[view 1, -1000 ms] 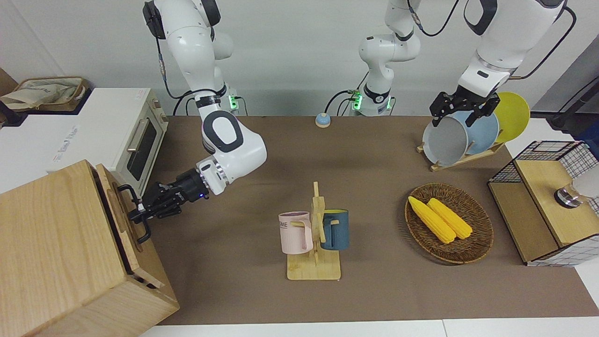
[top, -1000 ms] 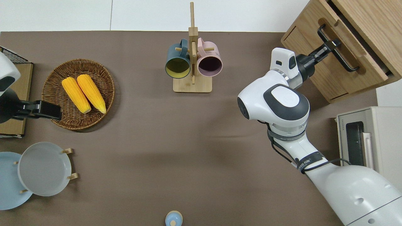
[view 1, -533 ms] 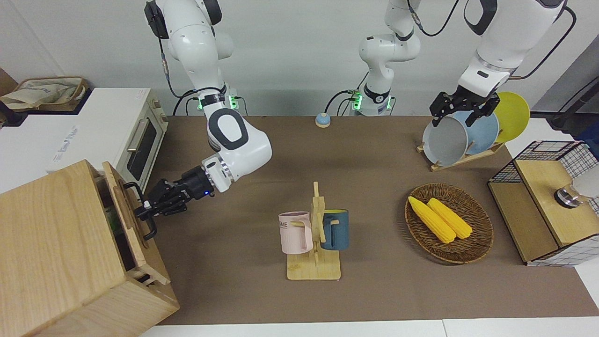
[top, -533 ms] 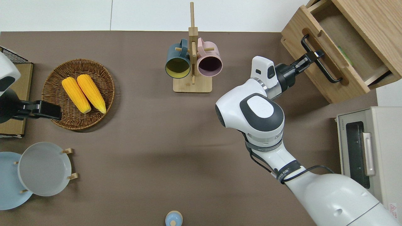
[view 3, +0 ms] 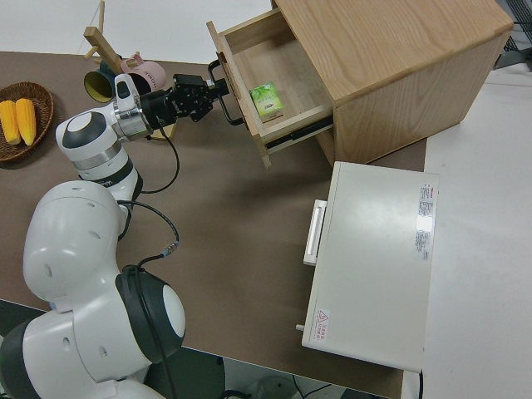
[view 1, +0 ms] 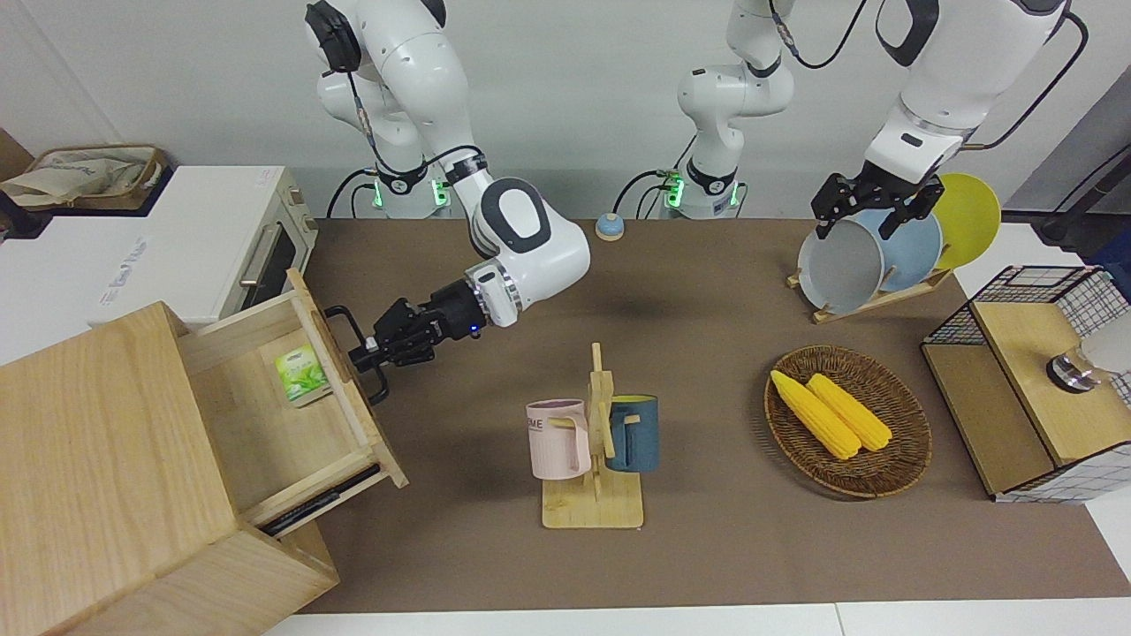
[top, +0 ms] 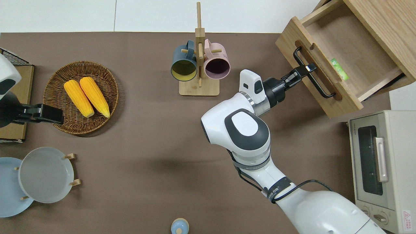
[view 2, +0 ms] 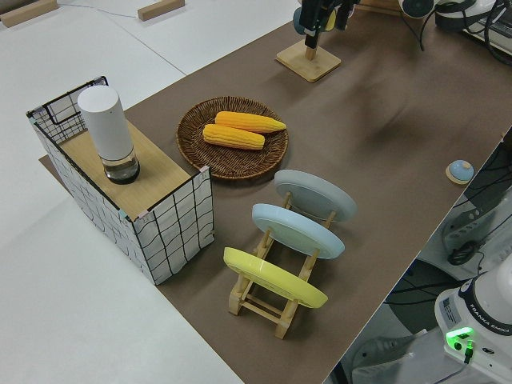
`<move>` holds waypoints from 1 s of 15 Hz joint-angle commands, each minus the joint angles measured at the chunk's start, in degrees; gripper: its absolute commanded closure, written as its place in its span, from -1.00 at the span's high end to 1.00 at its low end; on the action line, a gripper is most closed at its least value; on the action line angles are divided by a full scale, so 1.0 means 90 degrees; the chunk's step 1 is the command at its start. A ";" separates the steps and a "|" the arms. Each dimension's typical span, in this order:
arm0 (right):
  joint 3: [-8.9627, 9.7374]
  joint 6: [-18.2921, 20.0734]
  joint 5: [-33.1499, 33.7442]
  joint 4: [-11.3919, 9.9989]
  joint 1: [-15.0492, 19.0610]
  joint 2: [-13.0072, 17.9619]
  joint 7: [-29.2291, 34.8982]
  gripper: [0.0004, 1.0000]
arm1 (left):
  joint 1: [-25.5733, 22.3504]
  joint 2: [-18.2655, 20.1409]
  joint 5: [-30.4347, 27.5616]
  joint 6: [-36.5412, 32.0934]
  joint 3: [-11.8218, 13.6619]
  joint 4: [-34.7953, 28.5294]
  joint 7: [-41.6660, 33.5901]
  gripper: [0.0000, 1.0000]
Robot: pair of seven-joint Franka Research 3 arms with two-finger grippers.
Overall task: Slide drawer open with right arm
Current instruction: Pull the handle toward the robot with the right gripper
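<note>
At the left of the front view we see the drawer [view 1: 292,415] pulled well out of the cabinet [view 1: 106,477], at the right arm's end of the tabletop [view 1: 707,291]. The right gripper [view 1: 367,353] has its jaws pinching the black handle [view 1: 353,349]. The overhead view, upper right, shows the handle [top: 313,78] crossing between the fingers [top: 308,67]. The front and right side views show the green packet [view 3: 268,100] plainly, lying flat inside the drawer. The left arm [view 1: 928,97] is parked, and its jaws stand open
</note>
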State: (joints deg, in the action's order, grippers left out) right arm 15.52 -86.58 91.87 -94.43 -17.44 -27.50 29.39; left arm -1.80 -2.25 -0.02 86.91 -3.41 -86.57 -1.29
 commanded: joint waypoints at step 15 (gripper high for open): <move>0.0014 0.0645 -0.0832 0.0199 -0.1226 -0.0020 -0.0053 -1.00 | -0.0024 -0.0072 0.0109 -0.0125 -0.0041 0.0165 -0.0062 0.99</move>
State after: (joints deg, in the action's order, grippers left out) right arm 15.36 -80.65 85.94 -94.19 -27.20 -27.17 30.13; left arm -1.80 -2.25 -0.02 86.91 -3.41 -86.57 -1.29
